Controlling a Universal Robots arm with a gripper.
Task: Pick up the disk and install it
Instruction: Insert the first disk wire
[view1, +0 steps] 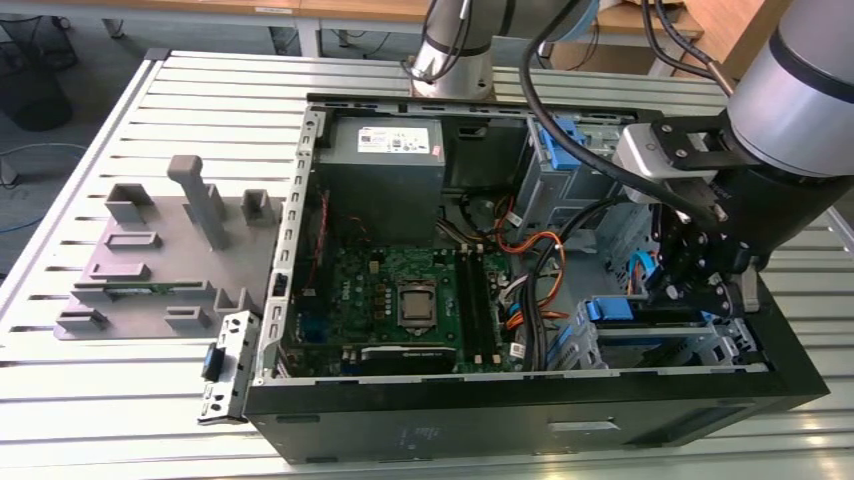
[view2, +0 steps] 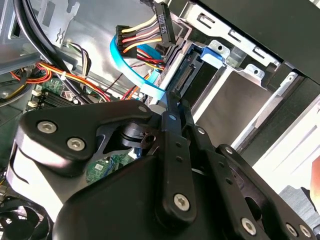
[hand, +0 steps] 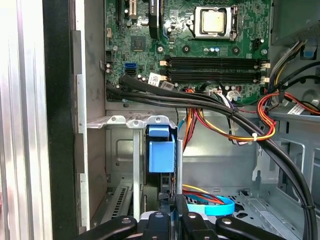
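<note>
The disk (view1: 625, 311) sits on edge in the drive cage at the case's front corner, on the exterior view's right; its blue carrier frame shows. In the first wrist view, the disk's blue frame (hand: 161, 150) stands between two metal rails of the cage. In the second wrist view, the disk's dark connector end (view2: 187, 76) and blue frame lie in the bay. My gripper (view1: 694, 300) hangs just above that bay. Its black fingers are nearly closed, most likely with something thin between them, and the tips of the gripper (view2: 171, 102) are close to the disk's end. The gripper (hand: 172, 216) is in line with the disk.
The open case holds a motherboard (view1: 414, 290), a grey power supply (view1: 387, 140), and orange and black cable bundles (hand: 225, 112). A blue flat cable (view2: 131, 64) and a power plug (view2: 162, 22) hang beside the bay. A grey fixture tray (view1: 147, 250) lies outside the case on the slatted table.
</note>
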